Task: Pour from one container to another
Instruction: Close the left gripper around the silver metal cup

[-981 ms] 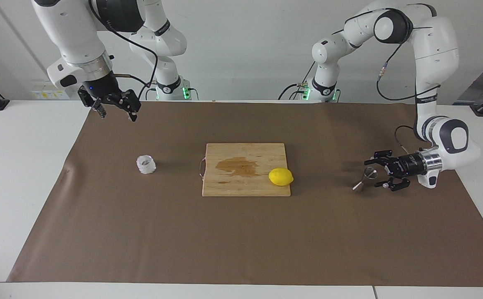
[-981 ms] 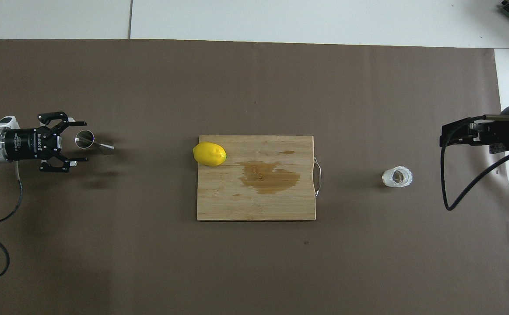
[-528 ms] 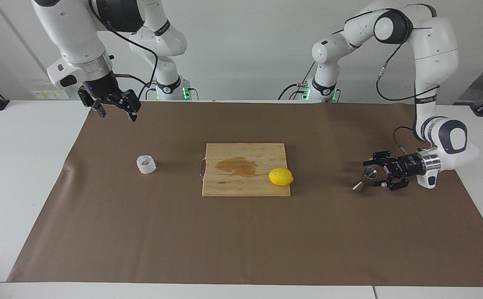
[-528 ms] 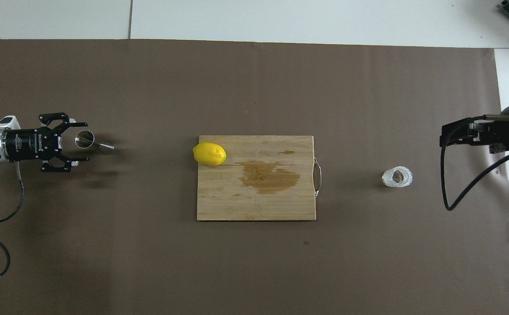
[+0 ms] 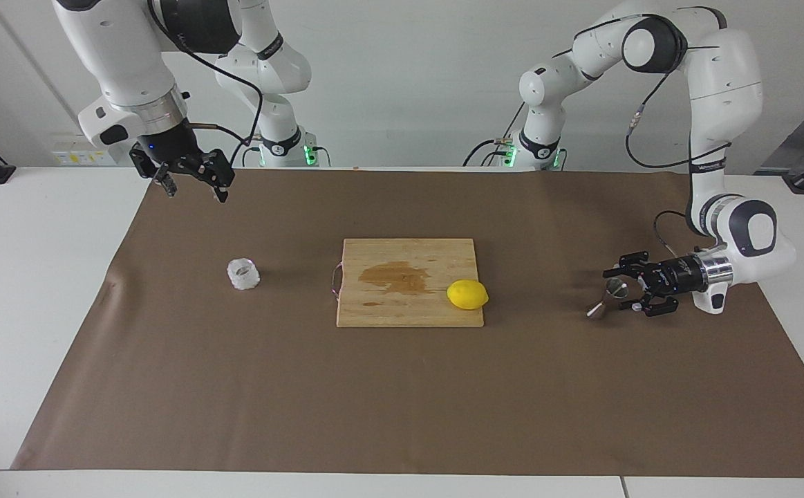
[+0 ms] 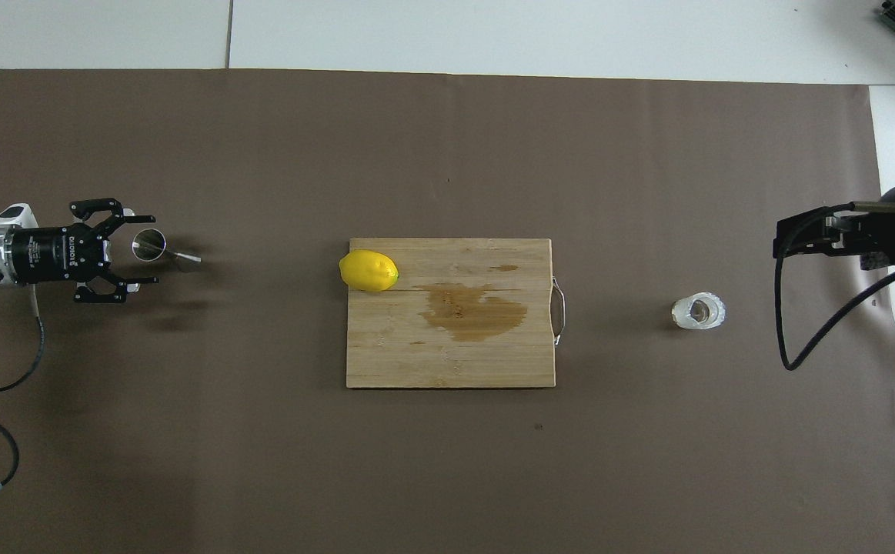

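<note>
Your left gripper has crept a little closer to the steel jigger over the last second, fingers spread and level beside it, not yet closed around it. The jigger stands at the left arm's end of the brown mat, at nine o'clock from the cutting board in the overhead view. The glass cup sits untouched at three o'clock. Your right gripper waits open above the mat. Judging by this, the grasp is imminent; pouring hasn't begun.
</note>
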Available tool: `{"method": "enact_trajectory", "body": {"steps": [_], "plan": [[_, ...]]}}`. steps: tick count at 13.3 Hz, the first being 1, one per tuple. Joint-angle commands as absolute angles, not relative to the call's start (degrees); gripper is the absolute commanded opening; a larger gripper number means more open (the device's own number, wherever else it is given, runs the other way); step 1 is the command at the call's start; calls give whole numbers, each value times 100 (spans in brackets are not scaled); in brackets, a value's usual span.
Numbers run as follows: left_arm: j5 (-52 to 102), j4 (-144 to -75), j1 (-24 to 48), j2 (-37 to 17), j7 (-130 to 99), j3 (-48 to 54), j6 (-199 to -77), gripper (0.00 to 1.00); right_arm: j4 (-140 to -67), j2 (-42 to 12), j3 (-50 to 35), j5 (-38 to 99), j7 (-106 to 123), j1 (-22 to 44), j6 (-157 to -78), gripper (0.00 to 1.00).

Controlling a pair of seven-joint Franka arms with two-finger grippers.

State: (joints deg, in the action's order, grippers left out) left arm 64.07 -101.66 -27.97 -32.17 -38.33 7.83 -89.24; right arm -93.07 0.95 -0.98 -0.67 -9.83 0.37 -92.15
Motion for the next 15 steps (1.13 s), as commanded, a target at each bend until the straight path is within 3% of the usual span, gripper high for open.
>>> {"method": "enact_trajectory", "body": {"steps": [1,10,15], "plan": [[6521,-10248,-2795,-3190,-3972,791,-8991,86,-9255,114,-132,53,-861,-44,-9114,100],[6583,-10266,-2795,-3190,-4298,800,-8991,75,-9255,114,-132,44,-861,-44,-9114,100],[6583,-10266,-2804,-3190,-4315,809,-8982,37,-9255,114,-132,44,-861,-44,-9114,100]]}}
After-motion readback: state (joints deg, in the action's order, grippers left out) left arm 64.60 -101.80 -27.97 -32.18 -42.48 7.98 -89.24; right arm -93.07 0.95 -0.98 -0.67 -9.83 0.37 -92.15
